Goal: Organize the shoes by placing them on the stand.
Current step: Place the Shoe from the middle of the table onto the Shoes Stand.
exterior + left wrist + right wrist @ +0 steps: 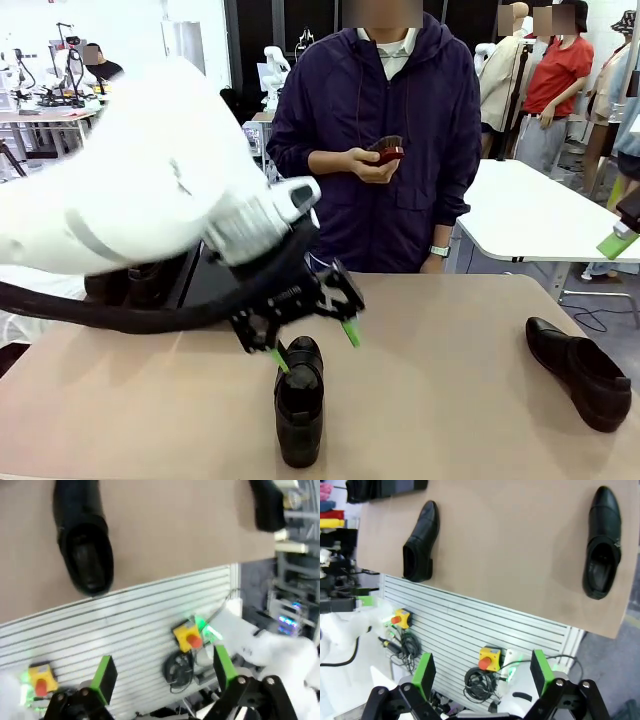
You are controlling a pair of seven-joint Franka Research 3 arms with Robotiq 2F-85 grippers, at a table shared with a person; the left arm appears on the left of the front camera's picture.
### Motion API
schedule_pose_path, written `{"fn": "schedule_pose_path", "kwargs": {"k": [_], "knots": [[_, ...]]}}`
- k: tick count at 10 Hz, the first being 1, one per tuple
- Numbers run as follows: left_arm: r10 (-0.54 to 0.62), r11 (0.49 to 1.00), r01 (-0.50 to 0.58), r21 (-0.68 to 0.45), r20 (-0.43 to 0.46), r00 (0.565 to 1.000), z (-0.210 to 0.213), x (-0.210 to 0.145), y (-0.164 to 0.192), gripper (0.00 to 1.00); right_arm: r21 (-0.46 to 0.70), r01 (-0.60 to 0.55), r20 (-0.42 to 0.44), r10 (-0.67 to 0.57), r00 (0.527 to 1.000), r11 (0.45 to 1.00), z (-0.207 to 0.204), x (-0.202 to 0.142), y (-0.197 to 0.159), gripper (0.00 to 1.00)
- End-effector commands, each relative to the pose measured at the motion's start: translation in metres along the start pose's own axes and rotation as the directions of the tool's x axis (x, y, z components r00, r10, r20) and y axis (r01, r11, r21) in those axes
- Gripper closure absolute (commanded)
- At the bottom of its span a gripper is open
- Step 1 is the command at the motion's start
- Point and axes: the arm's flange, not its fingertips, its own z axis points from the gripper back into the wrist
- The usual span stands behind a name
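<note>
I count two shoes out on the open worktop (450, 385). The middle shoe (300, 405) has its heel toward my side. The right-hand shoe (580, 372) lies at an angle near the right edge, well apart from the first.

At the far left corner the stand (212, 278) is a flat black shape, mostly behind my left arm. Dark glossy lumps sit on it, but I cannot make out how many or say for sure what they are.

My left gripper (316, 348) hangs over the far end of the middle shoe, jaws spread wide with nothing between them. In its wrist view the shoe lies clear of both green pads. My right gripper (482, 672) is high above my edge of the worktop, also spread wide and empty, with both loose shoes in view below it.

The worktop is a plain tan board. Under its near edge runs a ribbed metal panel (470, 620) carrying two yellow boxes with red buttons (489, 659) and some coiled cable.

One person (375, 200) in a dark hooded jacket stands at the far side, one hand holding a small dark-red object (386, 151), the other hanging down. Behind is a bright workroom with white tables (540, 215).

The left wrist view is blurred, and the right-hand shoe is cut off at its top corner.
</note>
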Motion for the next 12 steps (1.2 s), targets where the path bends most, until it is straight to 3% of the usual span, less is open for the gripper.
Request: {"fn": "schedule_pose_path", "kwargs": {"k": [1,4,5,6,7,8,10,12], "knots": [[0.066,0.995,-0.062,0.072,-0.049,0.997,-0.044,0.006,-0.004,0.0,0.018,-0.021,0.0,0.021,1.0,1.0,0.003,0.001,0.0,0.0],[0.097,0.982,-0.104,0.159,0.055,0.994,-0.108,0.018,0.008,0.0,0.018,-0.021,0.0,0.021,1.0,1.0,0.003,0.001,0.0,0.0],[0.081,0.981,-0.085,0.172,0.03,0.996,-0.127,0.024,0.015,0.0,0.018,-0.021,0.0,0.021,1.0,1.0,0.003,0.001,0.0,0.0],[0.04,0.965,-0.065,0.254,0.106,0.994,-0.144,0.031,0.024,0.0,0.018,-0.021,0.0,0.021,1.0,1.0,0.003,0.001,0.0,0.0],[0.023,0.97,-0.048,0.24,0.103,0.994,-0.147,0.039,0.026,0.0,0.018,-0.021,0.0,0.021,1.0,1.0,0.003,0.001,0.0,0.0],[0.019,0.985,-0.027,0.169,0.051,0.999,-0.139,0.041,0.024,0.0,0.018,-0.021,0.0,0.021,1.0,1.0,0.003,0.001,0.0,0.0],[-0.022,0.988,0.023,0.151,-0.011,1.0,-0.126,0.041,0.018,0.0,0.018,-0.021,0.0,0.021,1.0,1.0,0.003,0.001,0.0,0.0],[-0.045,0.99,0.042,0.136,0.018,0.999,-0.118,0.042,0.02,0.0,0.018,-0.021,0.0,0.021,1.0,1.0,0.003,0.001,0.0,0.0]]}}
